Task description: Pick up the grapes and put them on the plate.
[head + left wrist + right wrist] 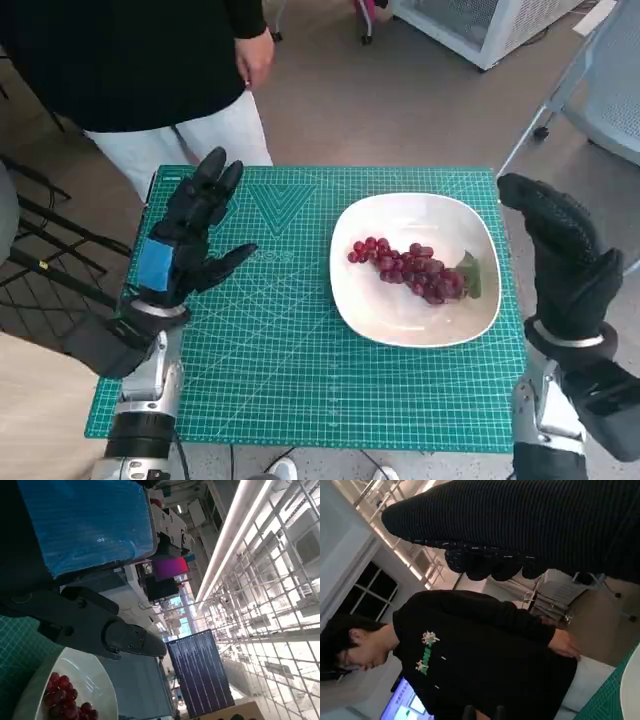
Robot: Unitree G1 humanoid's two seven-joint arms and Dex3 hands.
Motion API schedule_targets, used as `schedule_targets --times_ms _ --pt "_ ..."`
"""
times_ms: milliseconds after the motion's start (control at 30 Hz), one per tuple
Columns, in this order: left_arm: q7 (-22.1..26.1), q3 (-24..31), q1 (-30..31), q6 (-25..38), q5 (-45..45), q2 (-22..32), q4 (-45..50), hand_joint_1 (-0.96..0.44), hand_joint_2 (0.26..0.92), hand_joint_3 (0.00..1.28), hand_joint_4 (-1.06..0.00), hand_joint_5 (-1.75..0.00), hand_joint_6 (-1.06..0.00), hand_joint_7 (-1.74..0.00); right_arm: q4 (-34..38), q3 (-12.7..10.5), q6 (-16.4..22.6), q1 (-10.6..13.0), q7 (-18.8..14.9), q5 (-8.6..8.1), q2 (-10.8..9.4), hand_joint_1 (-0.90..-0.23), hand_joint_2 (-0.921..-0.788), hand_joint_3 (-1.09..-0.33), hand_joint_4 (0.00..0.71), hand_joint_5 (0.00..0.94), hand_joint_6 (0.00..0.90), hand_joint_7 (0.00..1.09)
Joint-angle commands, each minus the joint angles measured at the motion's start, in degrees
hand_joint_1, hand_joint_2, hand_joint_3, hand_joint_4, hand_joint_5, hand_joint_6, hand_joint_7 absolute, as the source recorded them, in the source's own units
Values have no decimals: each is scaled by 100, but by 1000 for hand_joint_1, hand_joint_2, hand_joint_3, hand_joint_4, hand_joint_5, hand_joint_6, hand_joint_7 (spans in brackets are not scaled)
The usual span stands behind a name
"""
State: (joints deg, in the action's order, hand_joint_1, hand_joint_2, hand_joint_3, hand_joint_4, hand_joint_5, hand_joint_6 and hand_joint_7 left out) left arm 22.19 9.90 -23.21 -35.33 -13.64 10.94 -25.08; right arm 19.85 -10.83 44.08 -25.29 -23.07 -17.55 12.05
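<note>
A bunch of dark red grapes (410, 270) with a green leaf lies inside the white plate (372, 315) on the right half of the green cutting mat (270, 350). My left hand (190, 235) is raised over the mat's left side, fingers spread, holding nothing, well apart from the plate. My right hand (560, 245) stands upright just off the plate's right rim, fingers extended and empty. The left wrist view shows the grapes (62, 700) on the plate (97, 680) below my left hand's fingers (120, 637). The right wrist view shows the glove (530, 525) and mostly the person beyond it.
A person in a black top and white trousers (170, 70) stands at the table's far edge, one hand (255, 55) hanging near the mat's back left; the same person (470, 655) fills the right wrist view. A wheeled chair (600, 90) stands at the far right.
</note>
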Motion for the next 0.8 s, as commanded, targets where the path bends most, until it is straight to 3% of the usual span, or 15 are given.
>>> schedule_targets --times_ms 33,800 --pt "-9 -15 92 37 10 13 122 -326 921 29 -329 -4 -353 -38 118 13 9 22 -97 18 45 -578 -921 -704 192 1 -1 414" --pt "-17 7 73 34 -74 -93 61 -356 921 47 -341 -5 -386 -37 318 -34 122 -52 -302 -76 95 -571 -921 -724 187 0 -1 407"
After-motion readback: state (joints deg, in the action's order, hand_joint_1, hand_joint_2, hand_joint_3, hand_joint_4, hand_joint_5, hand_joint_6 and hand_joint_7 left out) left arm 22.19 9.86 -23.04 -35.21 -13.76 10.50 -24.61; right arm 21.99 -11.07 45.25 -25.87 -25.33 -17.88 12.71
